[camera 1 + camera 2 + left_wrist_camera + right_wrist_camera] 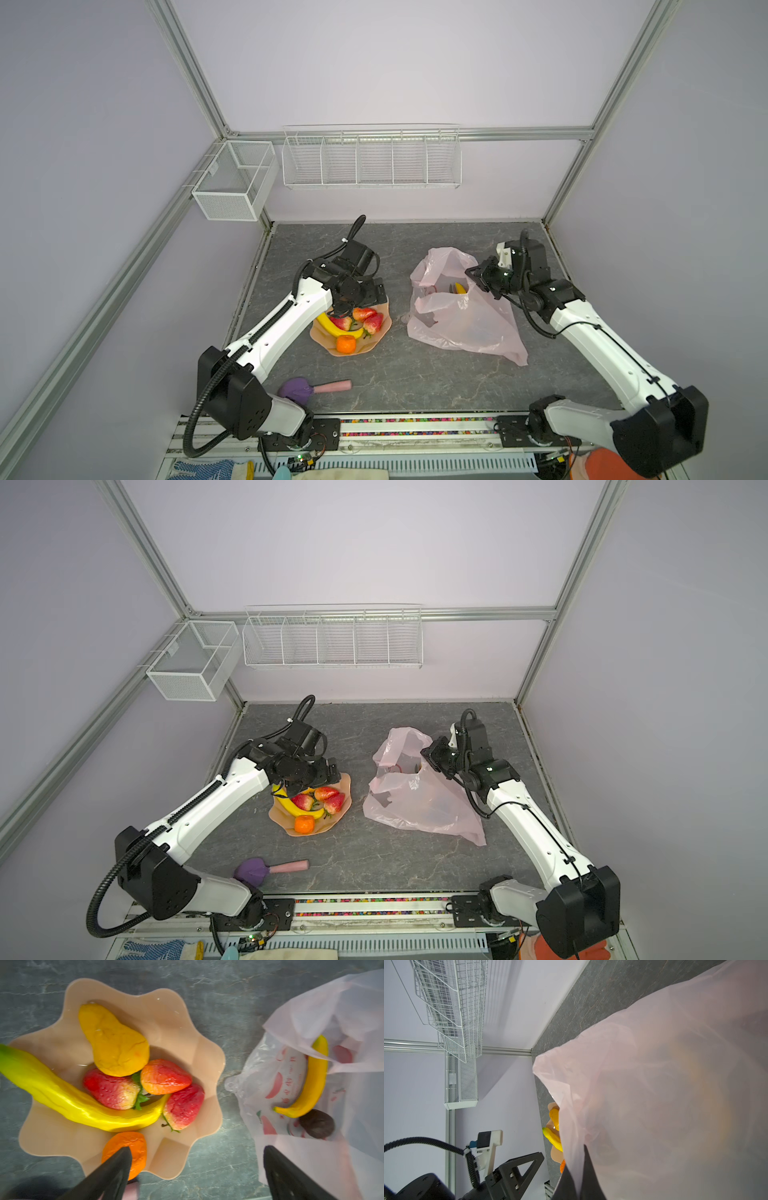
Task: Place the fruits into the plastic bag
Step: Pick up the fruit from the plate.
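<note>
Left wrist view alone shows a dark fruit (pixel 316 1124) in the bag (pixel 363 1012) (right claw (pixel 576 1169) pinching that bag); left claw (pixel 197 1148) spread above dish (pixel 176 1022).

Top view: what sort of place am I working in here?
Likely a robot test booth, not a real kitchen: aluminium frame posts, wire baskets hung on the plain wall, and a mounting rail along the tabletop's front.

Pink bag (pixel 286 1076) with red prints, peach dish (pixel 187 1028), yellow banana (pixel 72 1097), red strawberries (pixel 166 1076), grey veined table (pixel 228 991)
</note>
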Robot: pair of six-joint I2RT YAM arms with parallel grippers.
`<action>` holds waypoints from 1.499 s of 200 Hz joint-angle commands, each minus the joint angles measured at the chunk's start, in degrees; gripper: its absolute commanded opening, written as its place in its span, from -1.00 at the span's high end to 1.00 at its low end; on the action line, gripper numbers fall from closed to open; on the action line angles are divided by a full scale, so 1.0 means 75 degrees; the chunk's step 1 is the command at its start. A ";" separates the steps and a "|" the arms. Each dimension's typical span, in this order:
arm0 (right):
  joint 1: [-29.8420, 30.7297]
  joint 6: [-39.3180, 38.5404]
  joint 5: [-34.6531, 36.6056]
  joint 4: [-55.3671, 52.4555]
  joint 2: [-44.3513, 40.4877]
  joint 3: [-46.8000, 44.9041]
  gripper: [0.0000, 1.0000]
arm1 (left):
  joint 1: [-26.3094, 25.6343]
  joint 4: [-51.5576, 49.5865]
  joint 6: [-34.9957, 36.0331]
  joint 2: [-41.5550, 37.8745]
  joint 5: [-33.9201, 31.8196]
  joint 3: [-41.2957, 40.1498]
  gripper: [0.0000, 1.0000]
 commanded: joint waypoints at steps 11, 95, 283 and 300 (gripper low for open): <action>0.0017 -0.0079 -0.0127 -0.0048 0.0111 0.0237 0.87 | 0.0081 -0.0523 0.0753 0.0933 -0.0169 0.0253 -0.76; 0.0023 -0.0138 -0.0068 -0.0154 0.0031 0.0234 0.87 | 0.0014 -0.0245 0.1944 0.2309 0.0514 0.0354 -0.31; 0.0036 -0.0136 0.0016 -0.0142 0.0113 0.0357 0.87 | -0.0084 -0.0483 0.2120 0.2622 0.0651 0.0444 0.22; 0.0046 -0.0149 0.0034 -0.0143 0.0112 0.0375 0.87 | -0.0083 -0.0567 0.2084 0.2462 0.0671 0.0570 0.28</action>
